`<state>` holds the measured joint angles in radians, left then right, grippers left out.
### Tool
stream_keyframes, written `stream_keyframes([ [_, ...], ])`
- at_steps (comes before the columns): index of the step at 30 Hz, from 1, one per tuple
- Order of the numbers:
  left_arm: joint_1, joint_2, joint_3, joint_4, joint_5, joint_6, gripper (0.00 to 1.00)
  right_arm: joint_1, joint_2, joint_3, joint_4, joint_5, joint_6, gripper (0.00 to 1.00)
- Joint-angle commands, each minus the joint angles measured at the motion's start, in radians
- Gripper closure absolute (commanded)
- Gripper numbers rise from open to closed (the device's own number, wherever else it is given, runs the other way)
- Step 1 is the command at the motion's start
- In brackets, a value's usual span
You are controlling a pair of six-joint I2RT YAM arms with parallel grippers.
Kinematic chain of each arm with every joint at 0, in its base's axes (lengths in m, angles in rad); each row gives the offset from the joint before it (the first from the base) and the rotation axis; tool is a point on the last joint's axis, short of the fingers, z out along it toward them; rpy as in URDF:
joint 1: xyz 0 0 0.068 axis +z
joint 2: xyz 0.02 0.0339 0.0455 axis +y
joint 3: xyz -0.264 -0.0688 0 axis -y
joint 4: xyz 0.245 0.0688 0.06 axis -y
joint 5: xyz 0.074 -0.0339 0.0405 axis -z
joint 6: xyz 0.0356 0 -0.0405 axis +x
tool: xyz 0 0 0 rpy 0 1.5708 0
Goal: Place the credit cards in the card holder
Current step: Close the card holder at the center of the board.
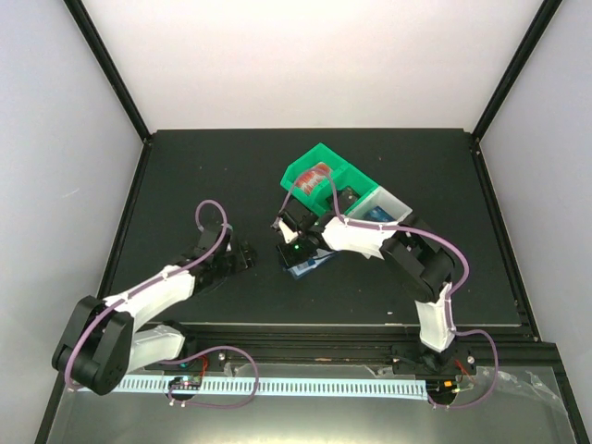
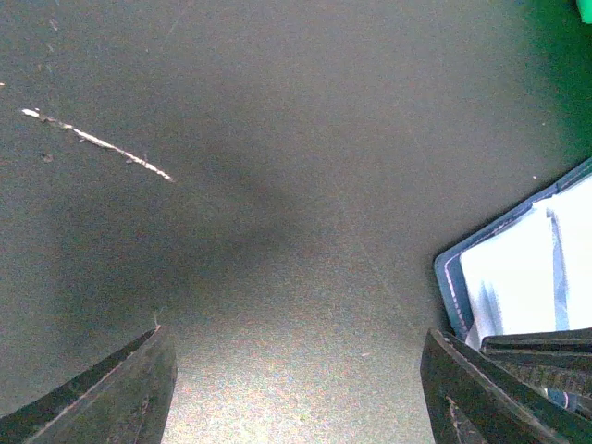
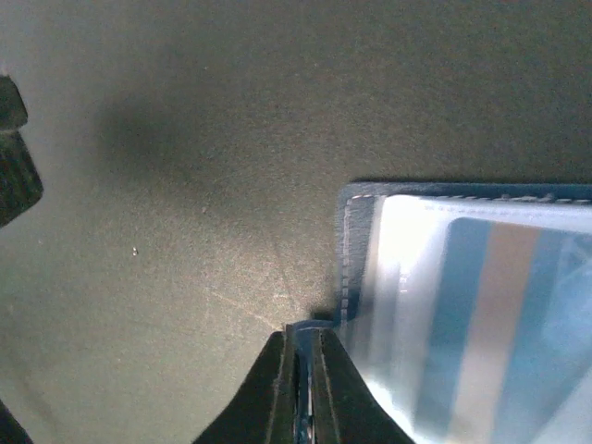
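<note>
The card holder (image 1: 308,265) lies open on the black mat, its dark blue cover (image 3: 355,250) framing pale clear sleeves. A card with blue and tan stripes (image 3: 499,314) shows inside a sleeve. My right gripper (image 3: 302,338) is shut on a thin dark blue edge or tab at the holder's near left corner. My left gripper (image 2: 296,388) hangs open over bare mat just left of the holder (image 2: 518,268), with nothing between its fingers. Red-and-white credit cards (image 1: 315,176) sit in the green part of the tray.
The green and white compartment tray (image 1: 356,171) stands behind the holder, right of centre; something blue (image 1: 376,215) lies in its white part. A pale scratch (image 2: 102,143) marks the mat ahead of my left gripper. My left gripper's fingers (image 3: 14,166) show at the right wrist view's left edge.
</note>
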<state>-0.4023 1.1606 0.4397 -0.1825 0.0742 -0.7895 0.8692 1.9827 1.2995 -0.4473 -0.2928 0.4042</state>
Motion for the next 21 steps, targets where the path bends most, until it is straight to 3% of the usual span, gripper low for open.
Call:
stream_keyframes([
  [1, 0.01, -0.033, -0.021, 0.032, 0.03, -0.011, 0.26, 0.002, 0.0, 0.024, 0.018, 0.035, 0.028, 0.99],
  [10, 0.028, -0.141, -0.079, 0.043, 0.053, -0.027, 0.21, 0.003, -0.085, 0.056, -0.025, -0.114, 0.151, 0.99],
  [21, 0.053, -0.178, -0.067, 0.02, 0.111, -0.002, 0.19, -0.004, -0.094, 0.062, 0.05, -0.249, 0.265, 0.99],
])
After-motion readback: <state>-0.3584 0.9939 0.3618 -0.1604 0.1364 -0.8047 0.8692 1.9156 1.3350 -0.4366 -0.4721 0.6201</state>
